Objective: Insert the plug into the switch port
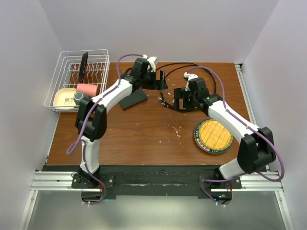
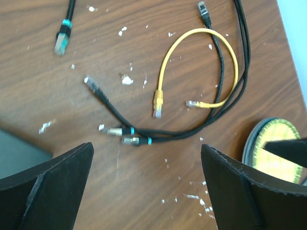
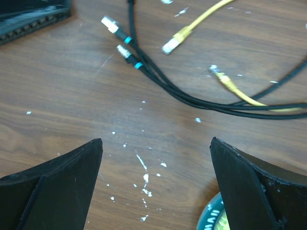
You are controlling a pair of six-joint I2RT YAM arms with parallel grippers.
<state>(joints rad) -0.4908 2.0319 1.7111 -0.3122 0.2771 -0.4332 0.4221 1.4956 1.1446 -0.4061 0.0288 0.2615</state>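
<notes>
The right gripper (image 3: 156,141), jaws spread wide and empty like the left gripper (image 2: 146,146), hovers over the wooden table (image 3: 72,96) with the 2 teal-banded plugs (image 3: 110,23) ahead-left, their cables slanting up-left, tips toward the switch (image 3: 29,21) just beyond.

Your top cam looks down from behind; both wrist cams sit close, sharing the teal-banded plugs (image 2: 134,140).
</notes>
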